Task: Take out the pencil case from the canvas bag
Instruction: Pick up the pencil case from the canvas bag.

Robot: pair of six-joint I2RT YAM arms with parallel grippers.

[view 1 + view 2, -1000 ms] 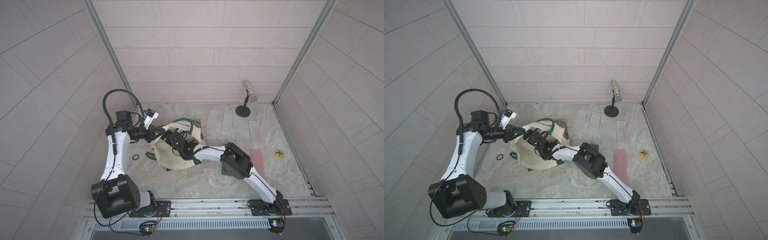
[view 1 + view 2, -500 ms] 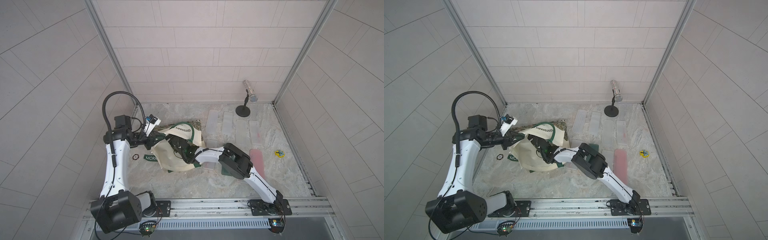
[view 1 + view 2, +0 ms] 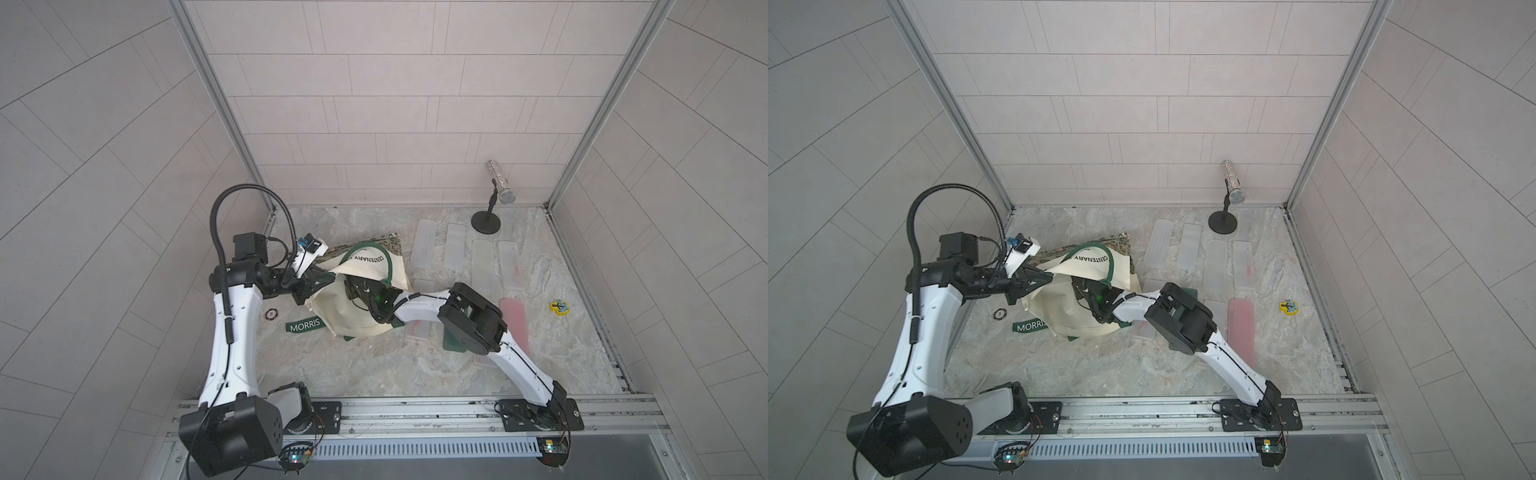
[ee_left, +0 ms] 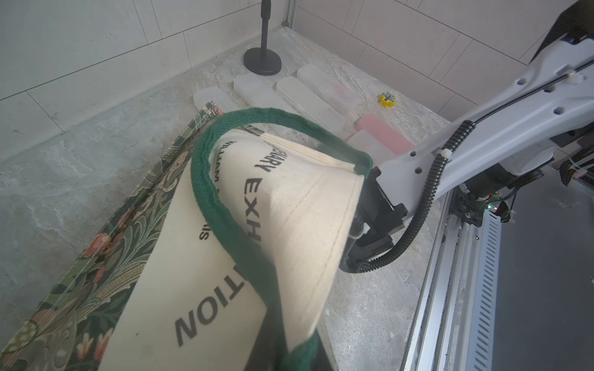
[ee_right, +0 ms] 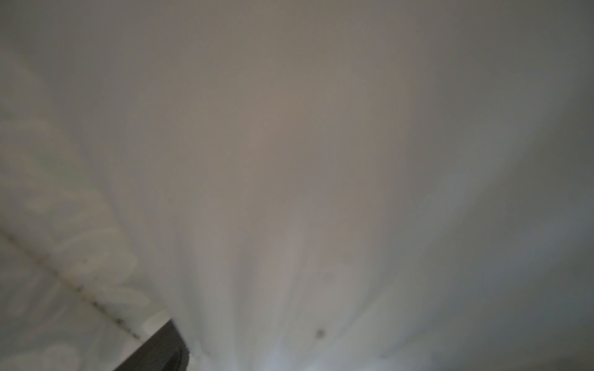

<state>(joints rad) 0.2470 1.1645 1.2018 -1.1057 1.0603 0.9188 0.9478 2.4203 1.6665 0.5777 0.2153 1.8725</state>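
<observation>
The marbled tabletop (image 3: 374,365) sits between tiled walls (image 3: 395,104), and the canvas bag (image 3: 345,316) lies toward its left side. The left gripper (image 3: 329,278) is clamped on the bag's rim and holds the mouth up. That arm stands tall with its forearm level. The right gripper (image 3: 356,291) is buried in the mouth, its arm stretched low. I cannot tell whether it grasps anything.

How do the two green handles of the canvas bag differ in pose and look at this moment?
The lettered handle lies flat on the table, poking out from under the canvas bag; the looped handle arches over the bag's cream side. The lettered handle shows "MORRIS" in white; the looped handle shows only plain green here. Both are dark green woven straps.
</observation>
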